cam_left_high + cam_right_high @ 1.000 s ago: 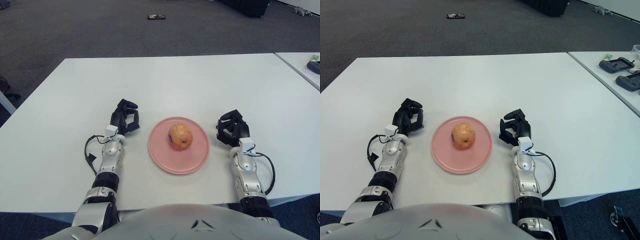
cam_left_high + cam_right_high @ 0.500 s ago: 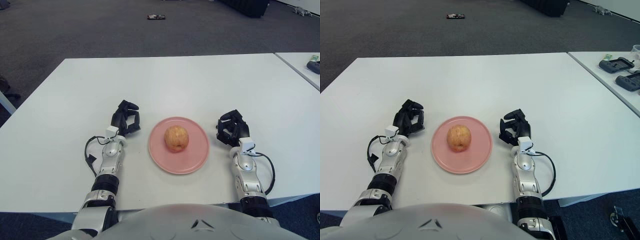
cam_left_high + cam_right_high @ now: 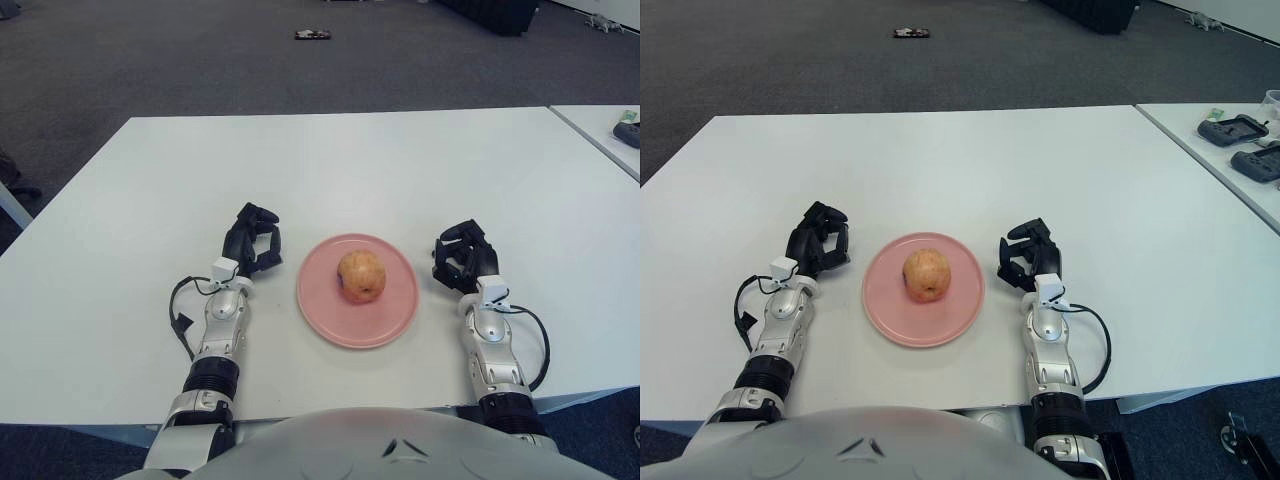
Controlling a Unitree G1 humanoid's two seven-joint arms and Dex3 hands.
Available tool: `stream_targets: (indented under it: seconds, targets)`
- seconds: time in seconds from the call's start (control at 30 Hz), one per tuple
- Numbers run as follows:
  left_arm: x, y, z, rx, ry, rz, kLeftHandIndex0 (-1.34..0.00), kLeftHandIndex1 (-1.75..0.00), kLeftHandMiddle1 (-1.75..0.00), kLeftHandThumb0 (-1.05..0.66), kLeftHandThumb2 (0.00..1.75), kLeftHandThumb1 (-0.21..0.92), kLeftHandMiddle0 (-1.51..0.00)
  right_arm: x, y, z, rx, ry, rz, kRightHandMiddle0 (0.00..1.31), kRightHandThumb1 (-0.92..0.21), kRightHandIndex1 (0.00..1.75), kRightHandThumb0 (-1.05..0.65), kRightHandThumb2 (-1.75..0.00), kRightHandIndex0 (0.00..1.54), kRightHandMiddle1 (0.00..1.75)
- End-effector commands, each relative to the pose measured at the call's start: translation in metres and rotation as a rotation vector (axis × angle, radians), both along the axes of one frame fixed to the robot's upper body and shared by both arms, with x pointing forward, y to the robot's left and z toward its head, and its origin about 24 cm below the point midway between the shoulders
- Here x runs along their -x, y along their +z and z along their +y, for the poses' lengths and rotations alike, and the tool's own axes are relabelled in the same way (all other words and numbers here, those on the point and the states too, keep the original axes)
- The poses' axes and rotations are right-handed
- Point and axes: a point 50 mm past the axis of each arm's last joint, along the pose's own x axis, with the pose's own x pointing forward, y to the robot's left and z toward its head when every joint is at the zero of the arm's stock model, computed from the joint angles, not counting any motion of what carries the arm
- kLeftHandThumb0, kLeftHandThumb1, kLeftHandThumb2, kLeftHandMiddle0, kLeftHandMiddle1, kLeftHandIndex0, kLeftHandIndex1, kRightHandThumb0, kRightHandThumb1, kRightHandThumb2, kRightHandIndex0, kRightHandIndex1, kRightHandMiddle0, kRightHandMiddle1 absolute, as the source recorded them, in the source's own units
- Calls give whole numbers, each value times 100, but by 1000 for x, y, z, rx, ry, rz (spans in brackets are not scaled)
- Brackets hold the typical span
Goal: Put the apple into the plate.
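We found the apple (image 3: 360,275) sitting on the pink plate (image 3: 398,318), a little toward twelve o'clock of the plate's middle, free of both hands. Judged against the task, the placing looked done: the fruit was inside the rim, not on the white surface (image 3: 330,170) around it.

Our left hand (image 3: 251,238) lay at about nine o'clock of the plate, just beside its rim but apart from it, with its dark fingers (image 3: 262,213) curled inward and holding nothing. Our right hand (image 3: 463,257) showed at about three o'clock of the plate, likewise near the rim and not touching it, its fingers (image 3: 452,236) also curled loosely around empty space. We judged that the two hands flanked the plate in this way to leave the apple alone, clear enough that neither forearm could nudge the rim.

The plate itself sat near the six o'clock edge of the surface, between our two arms, within easy reach of either. A round fruit on a shallow plate can roll, so we reckoned the main risk was a knock to the plate, and keeping both hands off it made sense. Farther off, at about two o'clock, a second table (image 3: 1230,135) carried some dark devices (image 3: 1236,127), well apart from our work.
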Motion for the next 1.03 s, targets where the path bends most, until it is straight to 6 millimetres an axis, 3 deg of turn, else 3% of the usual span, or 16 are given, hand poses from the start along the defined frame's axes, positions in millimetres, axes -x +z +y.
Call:
stream_targets:
  seconds: [0.0, 1.0]
  targets:
    - [16, -20, -1, 6, 1, 102, -56, -175, -175, -46, 125, 38, -101, -1, -1, 3, -11, 6, 1, 41, -58, 144, -40, -100, 58, 175]
    - [21, -15, 1, 19, 40, 60, -57, -175, -175, -46, 127, 36, -99, 0, -3, 6, -18, 31, 20, 40, -58, 141, -40, -99, 57, 175]
